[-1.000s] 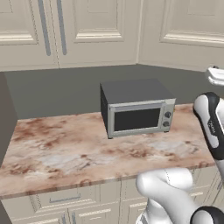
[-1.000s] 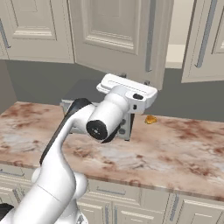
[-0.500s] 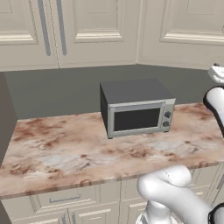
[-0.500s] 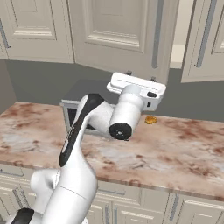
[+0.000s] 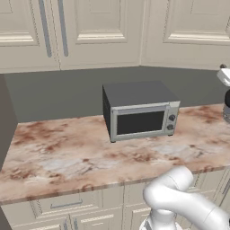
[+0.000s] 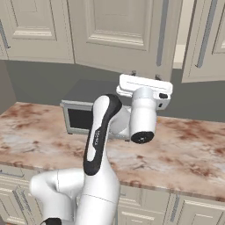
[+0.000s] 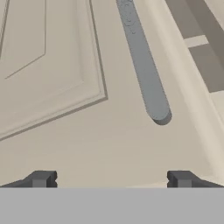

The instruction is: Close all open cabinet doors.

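Note:
A tall cream cabinet door (image 6: pixel 118 30) with a long grey bar handle (image 6: pixel 163 30) hangs above the counter and stands ajar, with a strip of lighter interior (image 6: pixel 179 50) at its right edge. Another panelled door (image 6: pixel 215 48) to the right also looks swung out. My gripper (image 6: pixel 145 75) is up against the lower edge of the middle door, below the handle. In the hand view the door panel (image 7: pixel 52 65) fills the frame close up. The handle's lower end (image 7: pixel 153 96) sits just above my open gripper (image 7: pixel 111 179), which has nothing between its fingertips (image 7: pixel 41 178).
A grey microwave (image 5: pixel 141 110) stands on the marble counter (image 5: pixel 67 157) under the cabinets, partly behind my arm (image 6: pixel 101 140). More upper doors with paired handles (image 5: pixel 54 27) line the wall to the left. Small drawers (image 5: pixel 67 204) run below the counter edge.
My hand has moved right and slightly up toward the door's lower edge, and the forearm has swung more upright. The middle door has swung further closed; the right door has not visibly moved.

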Controlling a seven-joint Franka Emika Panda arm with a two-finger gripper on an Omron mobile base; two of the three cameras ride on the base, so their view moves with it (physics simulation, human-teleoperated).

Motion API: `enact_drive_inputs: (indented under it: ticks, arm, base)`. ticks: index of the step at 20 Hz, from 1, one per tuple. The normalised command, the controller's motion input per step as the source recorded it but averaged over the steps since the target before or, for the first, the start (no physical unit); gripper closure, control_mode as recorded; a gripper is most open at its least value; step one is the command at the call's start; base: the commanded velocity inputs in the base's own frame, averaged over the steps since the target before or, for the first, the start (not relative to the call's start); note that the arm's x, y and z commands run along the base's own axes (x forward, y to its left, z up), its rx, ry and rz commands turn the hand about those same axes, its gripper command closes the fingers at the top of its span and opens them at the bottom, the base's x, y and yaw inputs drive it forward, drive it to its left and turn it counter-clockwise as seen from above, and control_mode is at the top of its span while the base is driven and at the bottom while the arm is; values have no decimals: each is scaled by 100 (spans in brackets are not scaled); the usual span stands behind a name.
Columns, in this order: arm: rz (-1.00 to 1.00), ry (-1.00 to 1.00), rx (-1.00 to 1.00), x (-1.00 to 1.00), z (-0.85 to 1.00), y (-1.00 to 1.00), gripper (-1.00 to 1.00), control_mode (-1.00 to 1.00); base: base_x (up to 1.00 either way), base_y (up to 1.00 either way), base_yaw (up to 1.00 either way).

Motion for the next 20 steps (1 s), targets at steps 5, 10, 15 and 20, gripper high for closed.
enact_drive_inputs:
  ticks: [5,10,15,20]
  arm:
    - [6,0,0,19,16,2,-100,-100]
    - [0,0,0,17,27,9,-100,-100]
    - [0,0,0,21,29,5,-100,-100]
    - [0,2,0,23,20,3,-100,-100]
  base:
    - [0,0,0]
    - [0,0,0]
    - [0,0,0]
    - [0,0,0]
